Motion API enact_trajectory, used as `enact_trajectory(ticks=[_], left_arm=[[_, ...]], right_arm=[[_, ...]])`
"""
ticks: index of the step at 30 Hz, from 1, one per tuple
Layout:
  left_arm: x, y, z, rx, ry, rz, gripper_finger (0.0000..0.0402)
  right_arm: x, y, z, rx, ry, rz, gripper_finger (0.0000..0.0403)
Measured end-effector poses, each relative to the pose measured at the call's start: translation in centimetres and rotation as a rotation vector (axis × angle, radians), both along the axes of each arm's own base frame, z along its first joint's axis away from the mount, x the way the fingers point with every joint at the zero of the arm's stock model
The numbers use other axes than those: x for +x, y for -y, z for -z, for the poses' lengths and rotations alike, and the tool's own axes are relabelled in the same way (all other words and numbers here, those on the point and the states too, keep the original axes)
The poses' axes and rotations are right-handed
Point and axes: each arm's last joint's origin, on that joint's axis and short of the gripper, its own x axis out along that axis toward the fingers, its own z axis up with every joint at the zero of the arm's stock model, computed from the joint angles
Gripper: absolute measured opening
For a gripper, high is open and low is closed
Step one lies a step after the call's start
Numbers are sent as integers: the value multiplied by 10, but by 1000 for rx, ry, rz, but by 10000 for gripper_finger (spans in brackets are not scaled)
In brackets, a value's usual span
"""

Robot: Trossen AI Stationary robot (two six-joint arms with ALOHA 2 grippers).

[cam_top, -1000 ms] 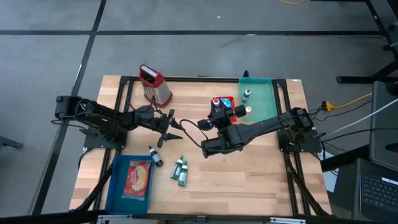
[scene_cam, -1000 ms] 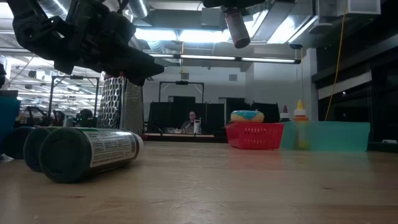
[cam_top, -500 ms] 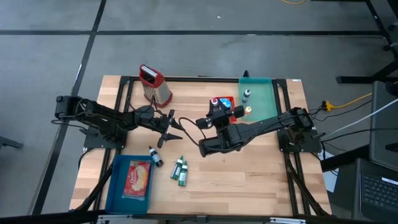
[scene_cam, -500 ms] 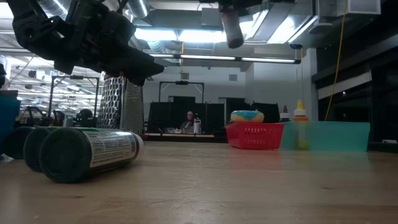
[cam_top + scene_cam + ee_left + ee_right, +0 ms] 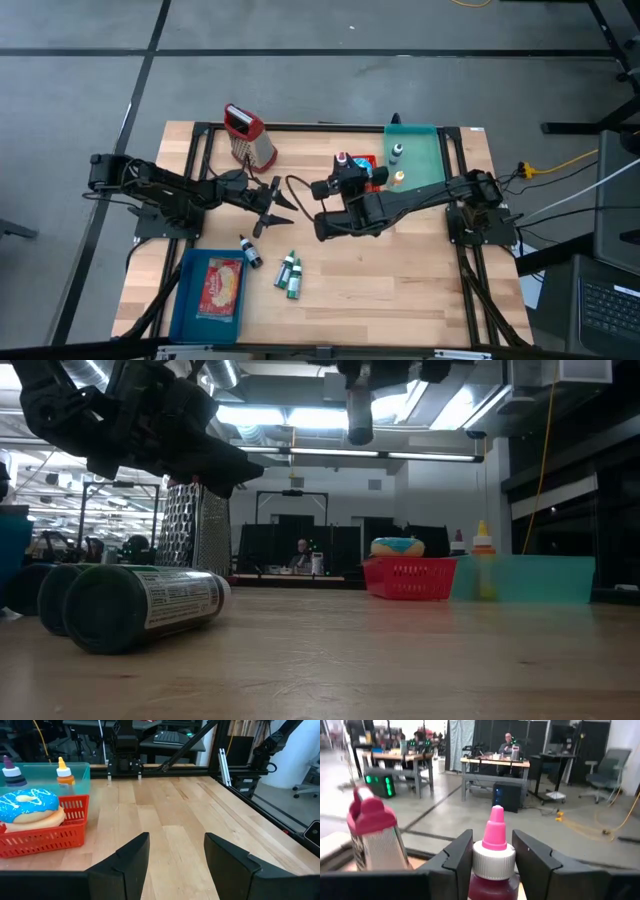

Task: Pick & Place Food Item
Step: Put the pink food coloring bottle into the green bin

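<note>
My right gripper (image 5: 324,190) hangs high over the middle of the table, shut on a small bottle (image 5: 492,865) with a pink cap, white collar and dark red contents; the low view shows the bottle (image 5: 358,418) well above the tabletop. A blue-iced donut (image 5: 27,807) lies in a red basket (image 5: 362,166) at the far side. My left gripper (image 5: 175,855) is open and holds nothing, hovering left of centre (image 5: 277,200). My right gripper pinches the bottle between its two fingers (image 5: 457,857) at the sides of the white collar (image 5: 492,879). The fingers reach in level from the table's right side. The bottle is lifted clear of the table.
A teal bin (image 5: 418,160) with small bottles stands beside the basket. A red-topped grater (image 5: 250,135) stands far left. Green bottles (image 5: 290,272) and a small dark one (image 5: 250,252) lie near the front. A blue tray (image 5: 190,300) holds a food packet at the near left.
My right gripper has rolled and drifted a little toward the table's left edge, keeping its hold. The bottle, tilted a second ago in the low view, now hangs straight.
</note>
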Motion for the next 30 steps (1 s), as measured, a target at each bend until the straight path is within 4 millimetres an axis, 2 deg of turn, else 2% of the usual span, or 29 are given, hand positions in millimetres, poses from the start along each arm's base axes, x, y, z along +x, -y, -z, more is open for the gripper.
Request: enact_trajectory(ticks=[5, 13, 19, 22, 24, 30], left_arm=[[0, 0, 1, -1, -10, 0, 184], [0, 0, 1, -1, -11, -3, 184], [0, 0, 1, -8, -13, -5, 184], [0, 0, 1, -6, -12, -4, 184], [0, 0, 1, -3, -11, -4, 184], [0, 0, 1, -1, -11, -3, 184]], right_arm=[[4, -6, -2, -34, -145, -32, 130], [0, -28, -5, -93, -90, -50, 130], [0, -34, -3, -91, -80, -62, 130], [3, -34, -1, -112, -147, -63, 130], [4, -30, 0, -129, -212, -54, 130], [8, -15, 0, -112, -262, -35, 130]])
